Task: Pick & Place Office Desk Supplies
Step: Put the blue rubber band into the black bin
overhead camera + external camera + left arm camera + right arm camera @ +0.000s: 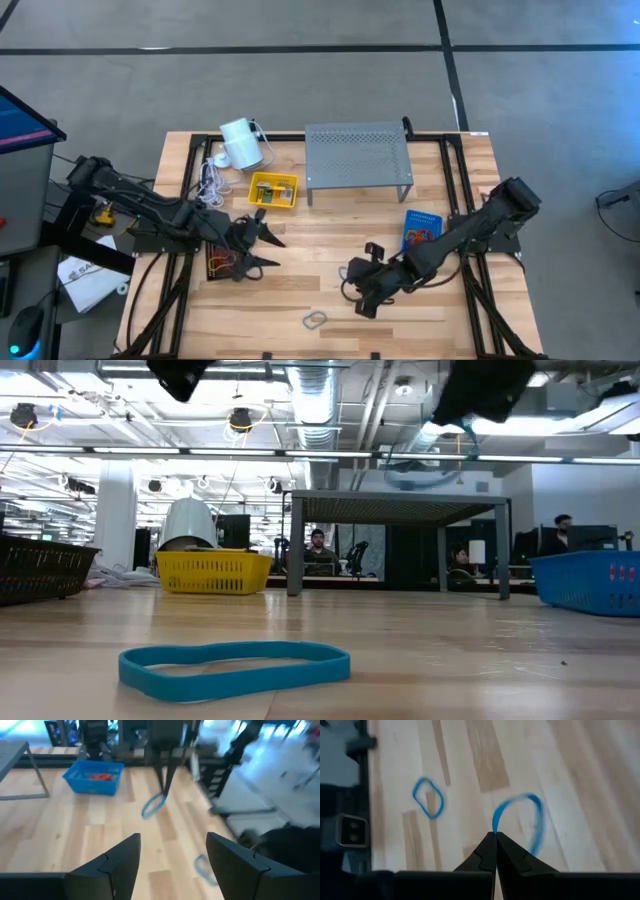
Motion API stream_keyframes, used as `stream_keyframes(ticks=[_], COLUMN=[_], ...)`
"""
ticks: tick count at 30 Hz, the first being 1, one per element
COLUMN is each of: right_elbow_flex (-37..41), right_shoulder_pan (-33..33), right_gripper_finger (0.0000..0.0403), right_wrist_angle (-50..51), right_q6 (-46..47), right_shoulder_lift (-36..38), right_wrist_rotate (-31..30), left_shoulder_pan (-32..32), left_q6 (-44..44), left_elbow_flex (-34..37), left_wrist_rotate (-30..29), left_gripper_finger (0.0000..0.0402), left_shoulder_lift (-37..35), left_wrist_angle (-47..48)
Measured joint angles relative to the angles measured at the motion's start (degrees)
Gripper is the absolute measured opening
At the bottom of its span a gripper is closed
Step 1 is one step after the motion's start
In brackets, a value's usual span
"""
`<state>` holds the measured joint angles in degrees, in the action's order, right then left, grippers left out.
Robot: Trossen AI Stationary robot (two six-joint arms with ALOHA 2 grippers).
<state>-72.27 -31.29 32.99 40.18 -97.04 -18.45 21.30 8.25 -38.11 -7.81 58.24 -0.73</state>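
— Shut tight, the right gripper [495,836] had its two dark fingertips pinched on a thin blue rubber-band loop [517,822], which hung from the tips above the pale wooden table [330,225].

— And the left gripper [172,860]?

— Its jaws stood wide apart with nothing between them. It hovered over the table's left side, next to a dark wire basket [222,262] with red and orange bands inside.

— Where did the right arm sit on the table?

— Toward the front, right of centre, with its gripper pointing left. From the left wrist view, the held loop dangled from the right gripper's closed tips, clear of the wood.

— Any other bands loose on the table?

— Yes, a second blue rubber-band loop [235,664] lay flat on the boards near the front edge, just beside the right gripper but apart from it.

— What else stood there?

— A small yellow plastic basket [273,190] left of a grey perforated metal shelf [357,153] at the back, a blue plastic basket [420,229] holding red bands beside the right arm, and a white cylinder with a coiled white cord [240,145] at the back left.
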Motion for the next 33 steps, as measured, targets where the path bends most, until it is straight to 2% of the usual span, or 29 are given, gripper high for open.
stream_keyframes(ticks=[4,14,19,22,28,33], right_elbow_flex=[0.0,0.0,0.0,0.0,-0.1,-0.1], right_shoulder_pan=[1.0,4.0,4.6,4.6,4.9,5.5], right_gripper_finger=[0.0,0.0,0.0,0.0,0.0,0.0], right_wrist_angle=[-0.9,-11.0,-12.9,-13.9,-17.9,-20.2], right_q6=[-1.7,-10.6,-12.1,-12.3,-14.6,-17.0], right_shoulder_lift=[2.6,4.4,4.3,4.3,4.3,4.3], right_wrist_rotate=[-1.3,-1.2,-1.0,-1.0,-0.9,-0.9], left_shoulder_pan=[0.0,0.0,0.0,0.0,0.0,0.0], left_q6=[-6.7,-26.0,-30.3,-33.1,-39.3,-39.5], left_elbow_flex=[0.0,0.0,0.0,0.0,0.0,0.0], left_wrist_rotate=[-2.6,-8.1,-12.9,-13.6,-13.6,-9.8], left_gripper_finger=[0.0222,0.0222,0.0224,0.023,0.0244,0.0251], left_shoulder_lift=[5.8,19.4,20.7,20.6,20.6,20.6], left_wrist_angle=[-2.5,-17.1,-19.5,-22.4,-26.5,-26.5])
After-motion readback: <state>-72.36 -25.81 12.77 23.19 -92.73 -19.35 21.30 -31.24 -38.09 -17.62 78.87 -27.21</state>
